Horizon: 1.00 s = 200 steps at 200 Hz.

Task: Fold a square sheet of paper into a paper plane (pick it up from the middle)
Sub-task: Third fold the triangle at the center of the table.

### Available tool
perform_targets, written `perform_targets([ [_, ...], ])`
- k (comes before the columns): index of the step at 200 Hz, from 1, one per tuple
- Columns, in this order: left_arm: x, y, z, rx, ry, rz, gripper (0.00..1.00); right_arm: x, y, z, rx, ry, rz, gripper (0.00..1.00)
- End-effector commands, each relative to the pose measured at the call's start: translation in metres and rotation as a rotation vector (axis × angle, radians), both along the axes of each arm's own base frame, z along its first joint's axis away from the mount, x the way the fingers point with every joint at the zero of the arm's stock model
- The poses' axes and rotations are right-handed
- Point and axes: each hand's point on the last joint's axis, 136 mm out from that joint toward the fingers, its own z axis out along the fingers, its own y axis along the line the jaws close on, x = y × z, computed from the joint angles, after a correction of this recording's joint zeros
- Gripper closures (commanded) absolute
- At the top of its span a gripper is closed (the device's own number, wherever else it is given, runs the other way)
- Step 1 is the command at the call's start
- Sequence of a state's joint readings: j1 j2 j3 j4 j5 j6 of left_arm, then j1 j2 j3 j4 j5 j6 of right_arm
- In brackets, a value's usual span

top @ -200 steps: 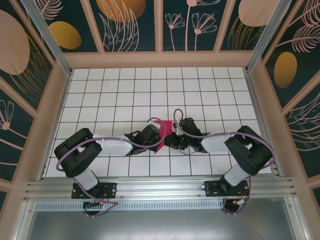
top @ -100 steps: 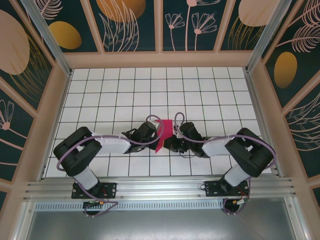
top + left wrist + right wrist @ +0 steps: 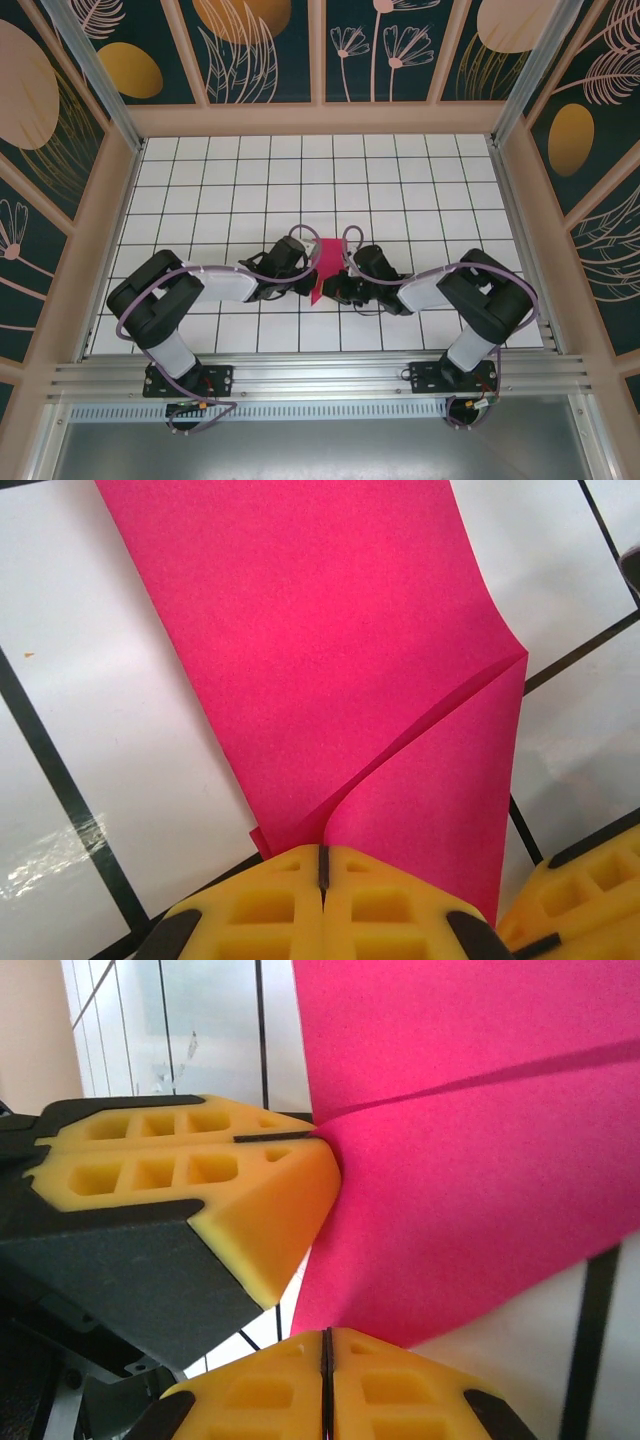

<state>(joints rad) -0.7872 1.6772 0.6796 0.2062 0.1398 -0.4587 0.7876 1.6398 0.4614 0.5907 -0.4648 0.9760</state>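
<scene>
Two pincers share one end of the folded square sheet of paper [image 3: 327, 262], held near the middle of the surface [image 3: 240, 180], so uneven pulls could tear it or skew the crease [image 3: 430, 715]. The left pincer [image 3: 322, 865] is clamped shut on the paper. The right pincer [image 3: 325, 1350], just beside it, is clamped likewise.

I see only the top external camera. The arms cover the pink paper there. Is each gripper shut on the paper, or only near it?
Observer: The left gripper is shut on the pink paper, at its narrow end.
Operator: And the right one?
Observer: The right gripper is shut on the paper's edge, close beside the left one.
Operator: Is the paper flat?
Observer: No, one flap is folded over diagonally, starting at the left gripper.
</scene>
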Motion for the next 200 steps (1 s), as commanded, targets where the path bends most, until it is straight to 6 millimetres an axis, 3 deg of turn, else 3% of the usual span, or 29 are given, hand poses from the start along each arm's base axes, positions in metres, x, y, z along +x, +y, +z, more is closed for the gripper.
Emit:
perform_targets([
  [1,-0.01,0.013,-0.021,0.062,0.053,-0.022,1.0,0.007,0.016,0.014,0.054,-0.037,0.014,0.88],
  [86,-0.002,0.016,-0.019,0.074,0.029,-0.011,1.0,0.005,0.013,-0.018,-0.005,0.013,0.004,0.88],
  [129,0.003,0.017,-0.012,0.088,0.006,-0.01,1.0,0.007,0.013,0.0,0.013,-0.025,0.008,0.88],
  [156,0.0,0.017,-0.016,0.09,0.02,-0.012,1.0,0.026,0.0,0.019,-0.039,-0.093,-0.037,0.88],
  [181,0.0,0.016,-0.015,0.079,0.024,-0.013,1.0,0.051,-0.023,0.017,-0.126,-0.115,-0.097,0.88],
  [200,-0.001,0.016,-0.016,0.081,0.027,-0.013,1.0,0.069,-0.028,0.016,-0.169,-0.139,-0.096,0.88],
])
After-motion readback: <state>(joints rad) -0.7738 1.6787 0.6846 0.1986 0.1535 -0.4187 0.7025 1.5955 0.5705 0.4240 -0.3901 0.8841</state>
